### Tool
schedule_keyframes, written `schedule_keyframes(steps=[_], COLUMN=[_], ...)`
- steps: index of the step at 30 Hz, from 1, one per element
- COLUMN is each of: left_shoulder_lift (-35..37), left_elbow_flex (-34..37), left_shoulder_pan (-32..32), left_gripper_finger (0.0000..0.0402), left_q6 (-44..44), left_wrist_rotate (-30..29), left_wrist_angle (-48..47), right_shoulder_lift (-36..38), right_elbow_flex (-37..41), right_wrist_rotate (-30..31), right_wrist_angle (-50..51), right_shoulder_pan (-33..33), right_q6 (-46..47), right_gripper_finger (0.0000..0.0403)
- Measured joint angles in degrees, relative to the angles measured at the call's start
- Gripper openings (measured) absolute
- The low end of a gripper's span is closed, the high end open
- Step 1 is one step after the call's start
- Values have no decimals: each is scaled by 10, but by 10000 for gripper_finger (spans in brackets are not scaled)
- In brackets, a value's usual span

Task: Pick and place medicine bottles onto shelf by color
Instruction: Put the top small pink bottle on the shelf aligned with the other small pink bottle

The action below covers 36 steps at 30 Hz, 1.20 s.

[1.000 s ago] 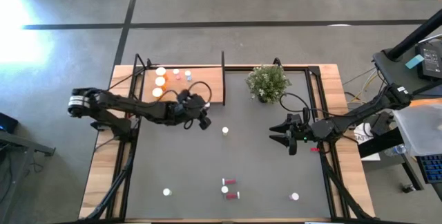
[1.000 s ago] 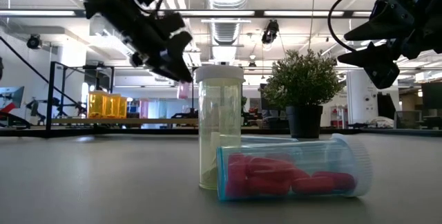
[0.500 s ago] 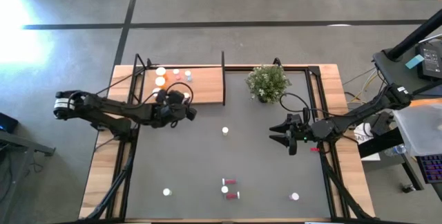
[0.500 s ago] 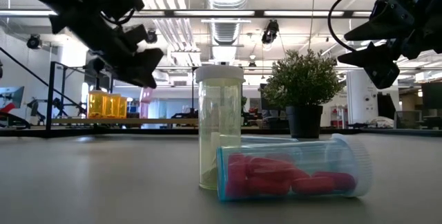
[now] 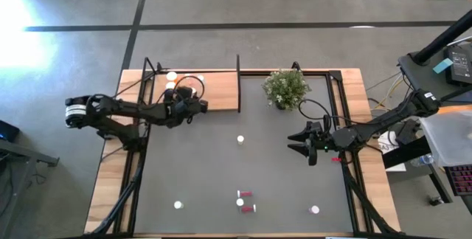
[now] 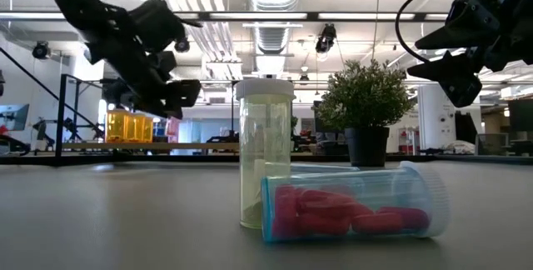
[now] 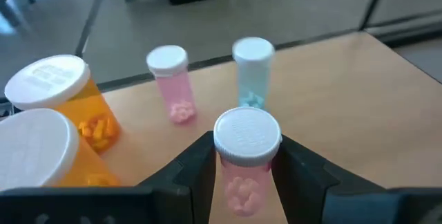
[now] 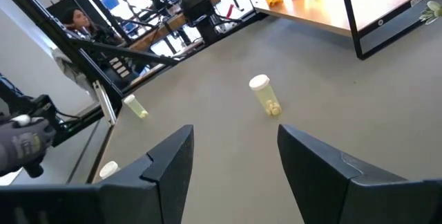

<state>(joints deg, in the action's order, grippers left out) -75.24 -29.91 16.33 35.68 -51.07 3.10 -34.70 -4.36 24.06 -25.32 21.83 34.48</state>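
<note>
Left wrist view: the left pincer (image 7: 245,175) grips a pink bottle (image 7: 243,158) above the shelf (image 7: 345,92), placing it; next, lower beside the pink one (image 7: 173,82) at 11 o'clock, then release.

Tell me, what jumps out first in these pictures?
The left gripper pinches a pink bottle over the wooden shelf, beside orange, pink and blue bottles already there. The right gripper hangs open above the grey mat, while more bottles lie scattered near the table's front.

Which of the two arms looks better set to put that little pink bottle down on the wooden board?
Left. Its gripper already grips the pink bottle over the shelf; the right gripper hangs empty, jaws open, far off.
</note>
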Motion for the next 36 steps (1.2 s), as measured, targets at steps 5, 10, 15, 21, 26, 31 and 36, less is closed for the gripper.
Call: schedule_keyframes(steps=[5,10,15,21,26,31,36], left_shoulder_lift=[-20,-32,-41,-42,-42,-42,-42], left_elbow_flex=[0,-1,-1,-1,-1,2,2], left_shoulder_pan=[29,40,51,55,55,60,62], left_gripper_finger=[116,116,116,116,116,116,116], left_q6=[0,-1,-2,-2,-2,-2,-2], left_wrist_rotate=[5,4,-5,-5,-4,-5,-5], left_wrist_angle=[27,27,25,25,24,22,19], right_shoulder_lift=[0,0,0,0,0,0,0], right_elbow_flex=[0,0,0,0,0,0,0], right_wrist_rotate=[0,0,0,0,0,0,0], right_wrist_angle=[0,0,0,0,0,0,0], right_shoulder_pan=[0,0,0,0,0,0,0], right_q6=[0,0,0,0,0,0,0], right_gripper_finger=[201,201,201,201,201,201,201])
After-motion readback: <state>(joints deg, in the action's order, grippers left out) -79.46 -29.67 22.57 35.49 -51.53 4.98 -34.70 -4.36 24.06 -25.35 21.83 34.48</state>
